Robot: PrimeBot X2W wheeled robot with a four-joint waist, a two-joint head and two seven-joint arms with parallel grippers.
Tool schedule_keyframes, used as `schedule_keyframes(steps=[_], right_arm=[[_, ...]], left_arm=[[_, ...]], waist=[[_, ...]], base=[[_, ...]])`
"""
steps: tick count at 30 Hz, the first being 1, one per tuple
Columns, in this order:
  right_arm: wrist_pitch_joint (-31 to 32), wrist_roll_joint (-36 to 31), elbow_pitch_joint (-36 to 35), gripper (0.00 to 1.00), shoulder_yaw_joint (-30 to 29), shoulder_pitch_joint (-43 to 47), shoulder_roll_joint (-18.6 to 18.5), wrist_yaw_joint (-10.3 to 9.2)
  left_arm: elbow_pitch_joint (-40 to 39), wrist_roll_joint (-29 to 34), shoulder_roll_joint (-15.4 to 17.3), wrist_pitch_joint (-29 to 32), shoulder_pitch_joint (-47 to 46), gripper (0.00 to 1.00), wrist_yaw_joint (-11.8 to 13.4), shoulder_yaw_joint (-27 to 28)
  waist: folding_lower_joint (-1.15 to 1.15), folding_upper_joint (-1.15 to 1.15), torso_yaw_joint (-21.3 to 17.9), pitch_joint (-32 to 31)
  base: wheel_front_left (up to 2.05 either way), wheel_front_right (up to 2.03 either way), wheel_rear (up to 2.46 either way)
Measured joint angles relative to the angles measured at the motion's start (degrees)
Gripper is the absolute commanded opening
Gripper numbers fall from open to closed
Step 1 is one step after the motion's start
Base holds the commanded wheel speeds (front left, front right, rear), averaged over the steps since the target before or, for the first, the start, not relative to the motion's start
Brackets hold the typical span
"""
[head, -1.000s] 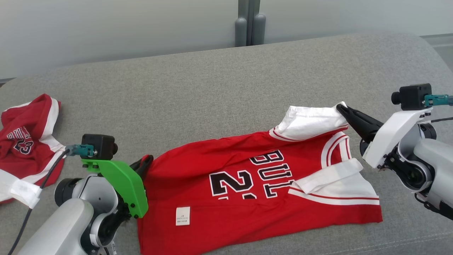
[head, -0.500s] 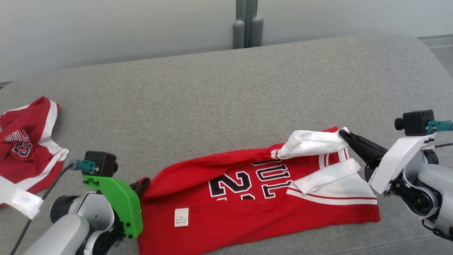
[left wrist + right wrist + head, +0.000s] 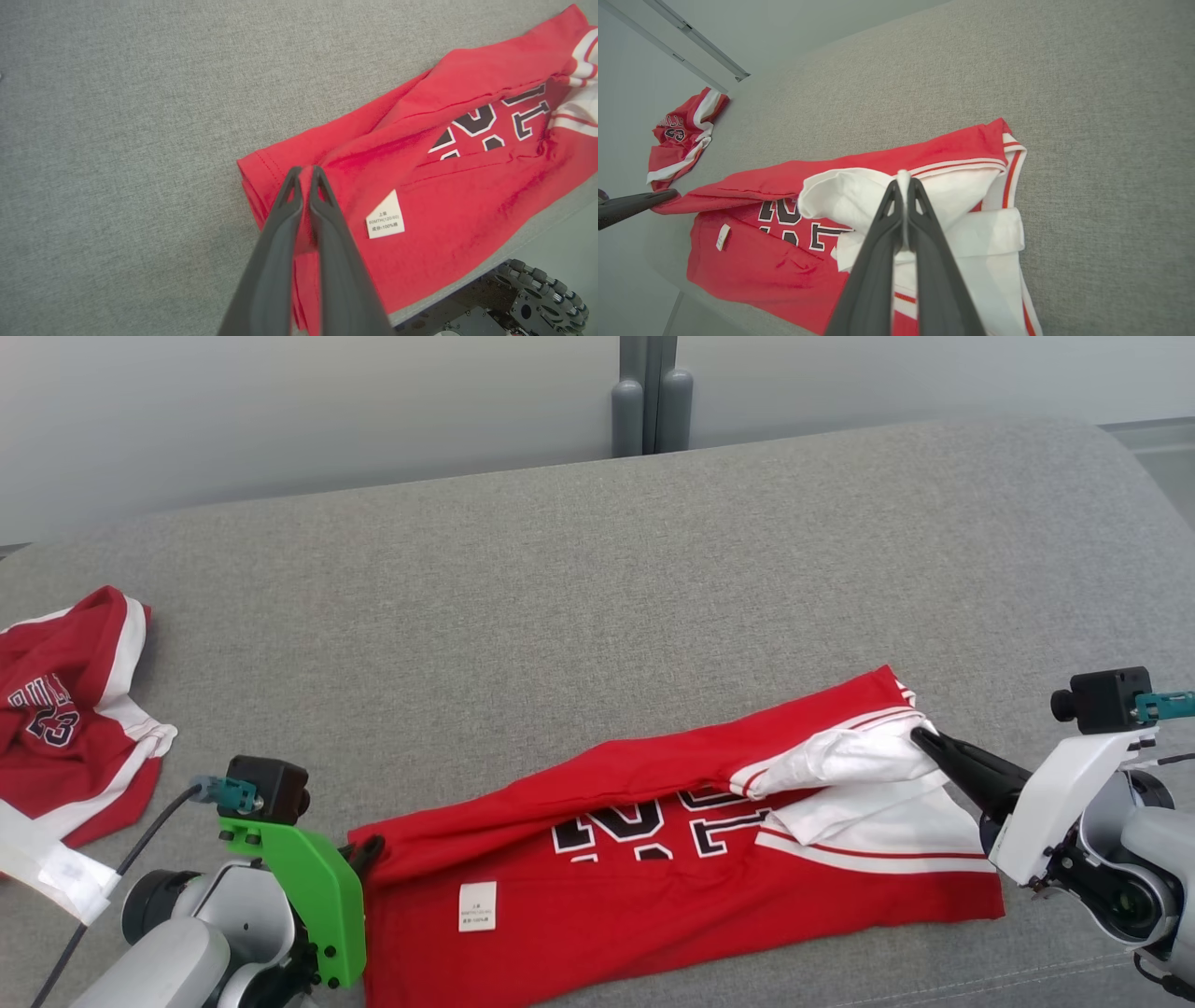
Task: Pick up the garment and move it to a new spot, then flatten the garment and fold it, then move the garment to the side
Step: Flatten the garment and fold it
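Well out to the left of the left gripper (image 3: 370, 849), a second red garment (image 3: 65, 709) lies crumpled by the left edge of the grey cushion (image 3: 560, 616). Its print reads "23" under partial letters "BULL".

The left gripper is clenched on the red corner of the garment (image 3: 653, 887), with cloth pinched between its fingertips (image 3: 299, 175). Just right of those fingers is a white label (image 3: 385, 220) with small print, "60MTH (120/60)" legible and the rest too fine to read.

The garment stretches between the two grippers, and its far edge is folded over toward the near side. The fold partly covers the black-and-white block lettering, so it cannot be read whole. The near hem sits close to the cushion's front edge.

The right gripper (image 3: 920, 739) is pinched shut on a white sleeve fold (image 3: 850, 191). Red-and-white trim runs just beyond its tips.

Ahead of both grippers lies broad bare cushion up to the back edge. Behind it are a pale wall and a grey post (image 3: 651, 392).
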Motion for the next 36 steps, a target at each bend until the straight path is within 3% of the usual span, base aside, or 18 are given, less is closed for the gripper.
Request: schedule_keyframes(steps=[18, 19, 22, 24, 25, 26, 27, 28, 36], right_arm=[[4.1, 2.4, -0.3, 0.0, 0.5, 3.2, -0.6, 0.0], [4.1, 2.4, -0.3, 0.08, 0.5, 3.2, -0.6, 0.0], [5.2, 2.9, 0.2, 0.15, 0.6, 3.4, -0.4, 0.0], [6.0, 3.6, 0.6, 0.38, 0.6, 3.7, -0.1, 0.0], [6.4, 3.7, 0.6, 0.55, 0.6, 3.9, 0.0, 0.0], [6.6, 3.8, 0.6, 0.97, 0.6, 4.2, 0.1, 0.0], [7.0, 4.4, 0.6, 1.0, 0.6, 4.4, 0.3, 0.0], [7.4, 4.7, 0.6, 1.0, 0.7, 4.5, 0.4, 0.0], [8.5, 5.8, 1.1, 1.0, 0.7, 5.2, 0.5, 0.0]], left_arm=[[1.5, -0.4, -1.5, -1.8, 2.6, 0.0, 0.1, -0.7], [1.5, -0.4, -1.5, -1.8, 2.6, 0.0, 0.1, -0.7], [2.2, -0.4, -1.7, -2.1, 2.6, 0.0, 0.2, -0.8], [2.7, -0.4, -1.9, -2.2, 2.7, 0.0, 0.2, -0.8], [2.9, -0.4, -2.0, -2.3, 2.7, 0.16, 0.2, -0.9], [3.3, -0.4, -2.1, -2.3, 2.7, 0.33, 0.2, -1.0], [3.6, -0.5, -2.2, -2.4, 2.7, 0.59, 0.2, -1.1], [3.8, -0.5, -2.3, -2.5, 2.7, 1.0, 0.2, -1.2], [4.6, -1.2, -2.5, -2.0, 3.4, 1.0, 0.0, -1.5]], waist=[[0.0, 0.0, 0.1, -0.8], [0.0, 0.0, 0.1, -0.8], [0.0, 0.0, 0.2, -0.8], [0.0, 0.0, 0.2, -0.8], [0.0, 0.0, 0.2, -0.8], [0.0, 0.0, 0.2, -0.9], [0.0, 0.0, 0.2, -0.9], [0.0, 0.0, 0.2, -0.9], [0.0, 0.0, 0.0, -1.5]], base=[[0.0, 0.0, 0.0], [0.0, 0.0, 0.0], [0.0, 0.0, 0.0], [0.0, 0.0, 0.0], [0.0, 0.0, 0.0], [0.0, 0.0, 0.0], [0.0, 0.0, 0.0], [0.0, 0.0, 0.0], [0.0, 0.0, 0.0]])
